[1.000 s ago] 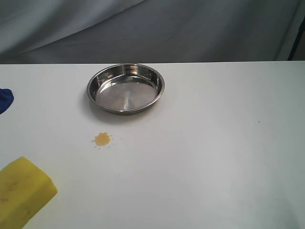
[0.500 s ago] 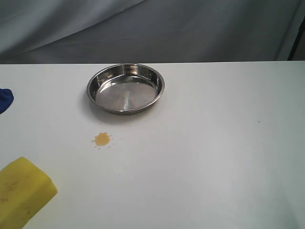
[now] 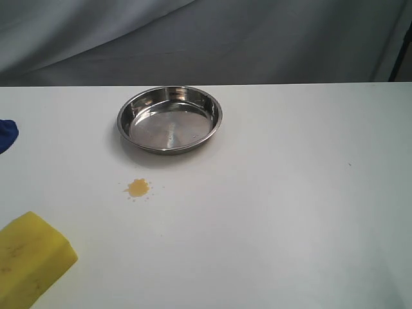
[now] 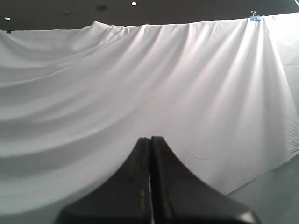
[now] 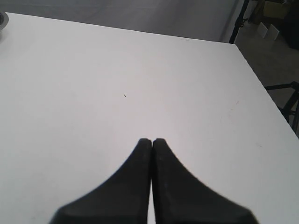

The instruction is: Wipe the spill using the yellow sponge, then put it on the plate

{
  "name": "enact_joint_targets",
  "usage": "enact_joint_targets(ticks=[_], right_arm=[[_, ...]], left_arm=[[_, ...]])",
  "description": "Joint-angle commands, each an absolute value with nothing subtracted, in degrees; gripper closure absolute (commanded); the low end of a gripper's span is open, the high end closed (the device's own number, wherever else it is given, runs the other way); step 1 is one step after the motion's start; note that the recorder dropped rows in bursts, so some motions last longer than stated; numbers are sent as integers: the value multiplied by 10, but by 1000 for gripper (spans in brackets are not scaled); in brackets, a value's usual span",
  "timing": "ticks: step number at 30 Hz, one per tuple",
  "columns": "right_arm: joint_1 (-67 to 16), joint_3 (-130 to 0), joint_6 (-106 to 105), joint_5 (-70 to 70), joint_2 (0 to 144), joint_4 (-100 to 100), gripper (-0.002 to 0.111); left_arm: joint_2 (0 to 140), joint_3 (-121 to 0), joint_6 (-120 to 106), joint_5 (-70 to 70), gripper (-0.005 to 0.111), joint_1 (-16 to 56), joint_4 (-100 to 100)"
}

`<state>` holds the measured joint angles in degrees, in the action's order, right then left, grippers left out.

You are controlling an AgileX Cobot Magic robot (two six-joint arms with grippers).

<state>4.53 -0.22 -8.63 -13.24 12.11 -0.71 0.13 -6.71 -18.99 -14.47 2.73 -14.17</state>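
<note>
A small orange-yellow spill [image 3: 138, 187] lies on the white table [image 3: 270, 212], in front of the shiny steel plate [image 3: 169, 118]. The yellow sponge [image 3: 31, 259] rests at the table's near left corner, partly cut off by the frame. No gripper shows in the exterior view. My left gripper [image 4: 150, 139] is shut with nothing in it and faces a white cloth backdrop. My right gripper [image 5: 152, 140] is shut and empty above bare table, and only a sliver of the plate's rim [image 5: 3, 19] shows in its view.
A blue object [image 3: 6, 134] pokes in at the left edge of the table. A grey draped cloth [image 3: 206, 38] hangs behind the far edge. The table's right edge [image 5: 266, 126] drops off beside dark stands on the floor.
</note>
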Motion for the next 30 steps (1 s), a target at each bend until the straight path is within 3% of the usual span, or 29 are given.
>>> enact_joint_targets(ticks=[1, 11, 30], right_arm=[[47, 0, -86, -128, 123, -4, 108], [47, 0, -86, -128, 123, -4, 108], [47, 0, -86, -128, 123, -4, 108]], left_arm=[[0, -70, -194, -127, 107, 28, -178], [0, -109, -198, -9, 107, 28, -219], [0, -132, -198, 84, 107, 28, -202]])
